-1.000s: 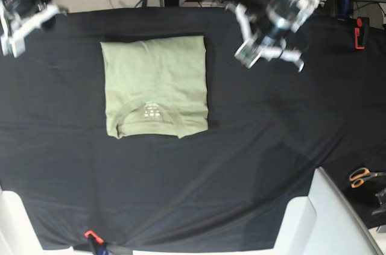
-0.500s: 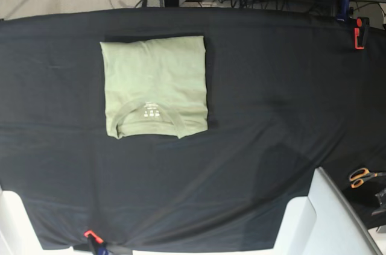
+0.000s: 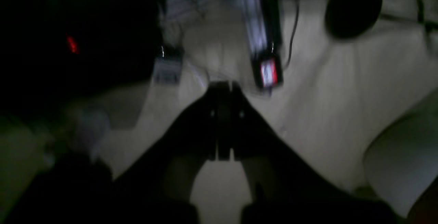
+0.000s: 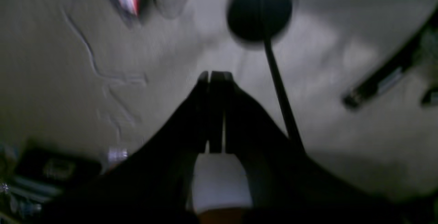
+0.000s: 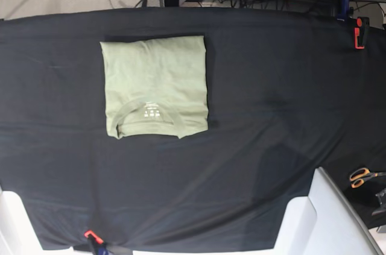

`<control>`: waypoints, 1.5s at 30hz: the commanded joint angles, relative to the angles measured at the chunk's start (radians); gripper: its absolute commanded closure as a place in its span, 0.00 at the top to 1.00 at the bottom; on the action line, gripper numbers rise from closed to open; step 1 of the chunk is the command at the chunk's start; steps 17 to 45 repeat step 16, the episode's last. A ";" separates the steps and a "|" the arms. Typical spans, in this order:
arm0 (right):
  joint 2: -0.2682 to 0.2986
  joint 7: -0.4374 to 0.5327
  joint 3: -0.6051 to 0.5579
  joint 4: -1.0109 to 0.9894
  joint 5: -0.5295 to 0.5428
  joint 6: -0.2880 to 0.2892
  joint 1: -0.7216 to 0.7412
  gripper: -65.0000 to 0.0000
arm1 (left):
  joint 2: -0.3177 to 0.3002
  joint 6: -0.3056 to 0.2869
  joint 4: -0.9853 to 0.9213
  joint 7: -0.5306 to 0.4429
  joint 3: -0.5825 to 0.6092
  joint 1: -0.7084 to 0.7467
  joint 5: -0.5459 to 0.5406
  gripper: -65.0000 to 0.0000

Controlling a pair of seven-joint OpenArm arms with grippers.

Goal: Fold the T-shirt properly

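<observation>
The sage-green T-shirt (image 5: 156,86) lies folded into a neat rectangle, collar showing, on the black table cloth (image 5: 271,116). Off the cloth, left gripper (image 3: 224,90) and right gripper (image 4: 214,80) both pressed together, empty.

The left end effector (image 3: 224,121) was closed, its two dark fingers (image 3: 208,128) pressed together along a thin seam with nothing between them. The right end effector (image 4: 214,114) was likewise closed and empty, its fingers (image 4: 198,114) meeting tip to tip. Both wrist views were dim and smeared with blur, so finer detail could not be made out. In the base view neither arm could be made out over the bench
</observation>
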 commanded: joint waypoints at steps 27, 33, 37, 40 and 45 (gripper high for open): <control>-0.018 0.015 -0.002 0.043 0.152 0.000 -0.031 0.01 | -0.029 -0.006 0.019 0.014 0.002 0.045 0.008 0.00; -0.018 0.015 -0.002 0.043 0.152 0.000 -0.031 0.01 | -0.029 -0.006 0.019 0.014 0.002 0.045 0.008 0.00; -0.018 0.015 -0.002 0.043 0.152 0.000 -0.031 0.01 | -0.029 -0.006 0.019 0.014 0.002 0.045 0.008 0.00; -0.018 0.015 -0.002 0.043 0.152 0.000 -0.031 0.01 | -0.029 -0.006 0.019 0.014 0.002 0.045 0.008 0.00; -0.018 0.015 -0.002 0.043 0.152 0.000 -0.031 0.01 | -0.029 -0.006 0.019 0.014 0.002 0.045 0.008 0.00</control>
